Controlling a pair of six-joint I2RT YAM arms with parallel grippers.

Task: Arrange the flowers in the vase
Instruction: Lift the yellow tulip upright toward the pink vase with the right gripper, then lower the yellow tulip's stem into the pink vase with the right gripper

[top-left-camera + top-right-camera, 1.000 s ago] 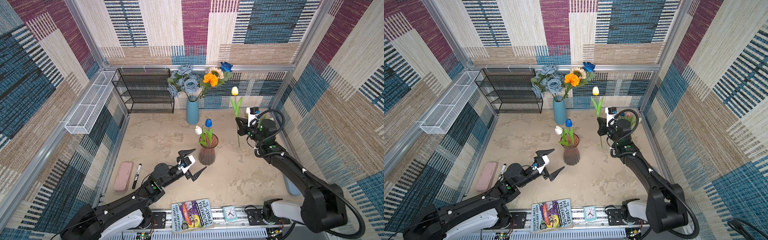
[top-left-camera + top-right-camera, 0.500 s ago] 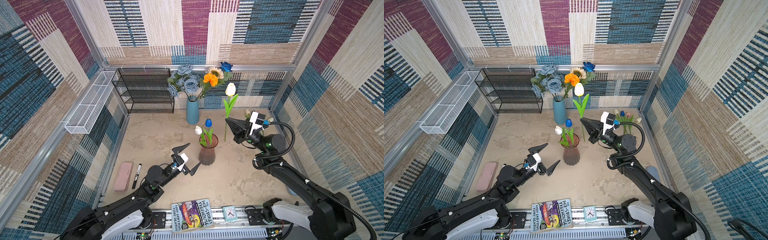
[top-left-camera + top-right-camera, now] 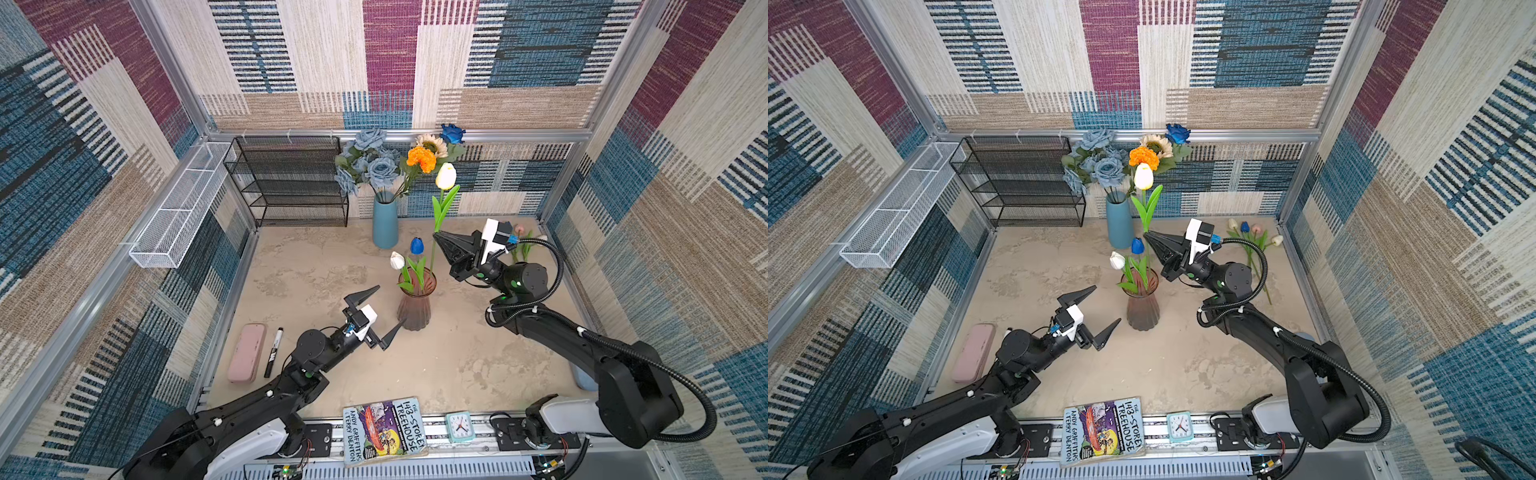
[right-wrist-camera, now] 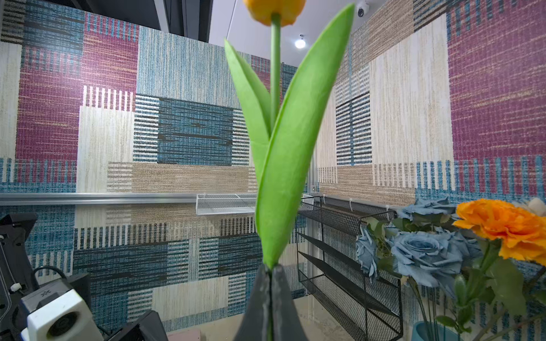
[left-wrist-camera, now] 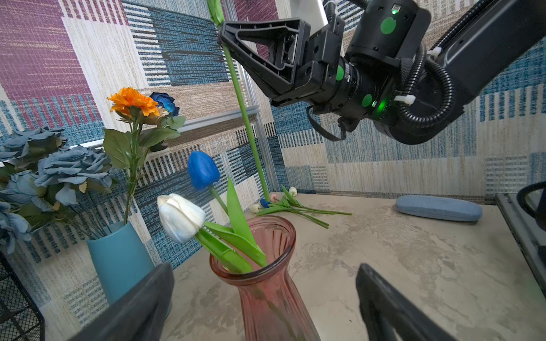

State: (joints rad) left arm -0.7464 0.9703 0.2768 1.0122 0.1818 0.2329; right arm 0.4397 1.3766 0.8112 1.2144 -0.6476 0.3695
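Yellow tulip [image 3: 446, 176]: smooth waxy bloom, two long blade-shaped leaves, thin green stem, held upright. Right gripper [image 3: 437, 237] is pinched tight on the stem just under the leaves. The stem's lower end hangs free close by the mouth of the vase [image 3: 413, 307], not inside it.

Vase: pink see-through glass, ribbed, narrow waist, flared rim. Leaning in it are a white tulip [image 3: 397, 260] and a blue tulip [image 3: 417, 245]. More tulips [image 3: 1254, 243] lie flat on the mottled stone-look table [image 3: 316, 266] near the back right corner.

Left gripper [image 3: 388, 305] is empty, its black pointed fingers spread wide, close to the vase.

Front edge: paperback [image 3: 384, 430], cover reads "THE 143-STOREY TREEHOUSE, ANDY GRIFFITHS & TERRY DENTON".
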